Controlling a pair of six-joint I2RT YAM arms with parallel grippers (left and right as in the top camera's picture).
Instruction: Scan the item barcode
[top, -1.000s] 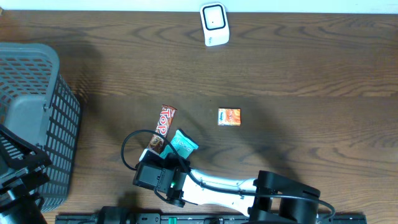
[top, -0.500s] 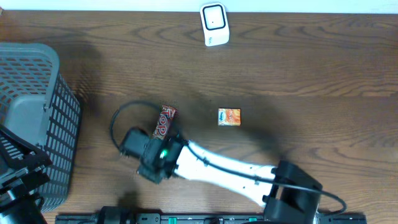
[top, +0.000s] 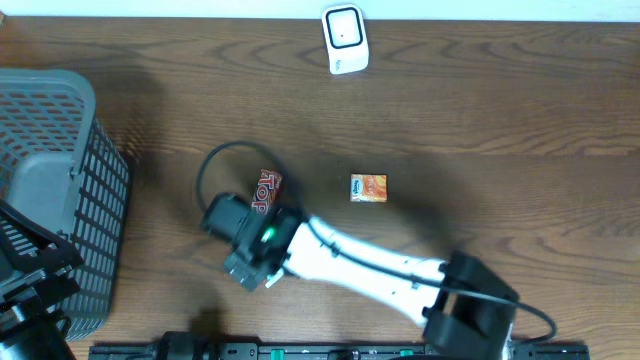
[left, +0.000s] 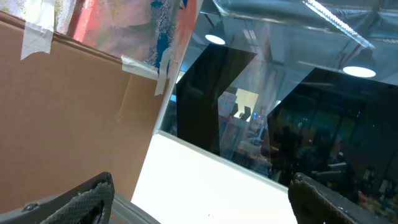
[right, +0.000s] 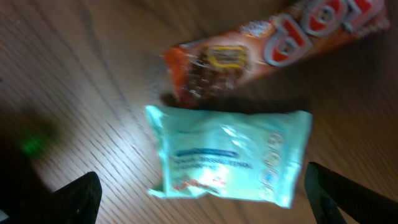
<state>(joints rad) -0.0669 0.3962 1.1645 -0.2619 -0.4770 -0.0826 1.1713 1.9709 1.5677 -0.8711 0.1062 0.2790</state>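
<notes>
Claw on left (left: 199, 202): released, fingers (left: 74, 202) spread wide with nothing between them; it points up off the surface (top: 500, 120) toward a cardboard panel and a dark window.
Left arm (top: 30, 290): at the near left corner, just beside the basket.
Basket (top: 60, 150): grey mesh, standing at the left edge.
Right arm (top: 360, 265): white, stretched from the near right side across to left of centre, its wrist over the teal packet.
Claw on right (right: 208, 202): released, fingertips (right: 78, 196) far apart and gripping nothing, hanging over the packet.
Teal packet (right: 230, 165): the item to scan, lying flat on the wood beneath that claw; the wrist hides it in the overhead view.
Candy bar (top: 268, 190): orange-red wrapper, just beyond the teal packet; whether they touch I cannot tell.
Orange packet (top: 368, 188): small, right of the candy bar, apart from it.
Scanner (top: 345, 40): white, at the far edge, well apart from the teal packet.
</notes>
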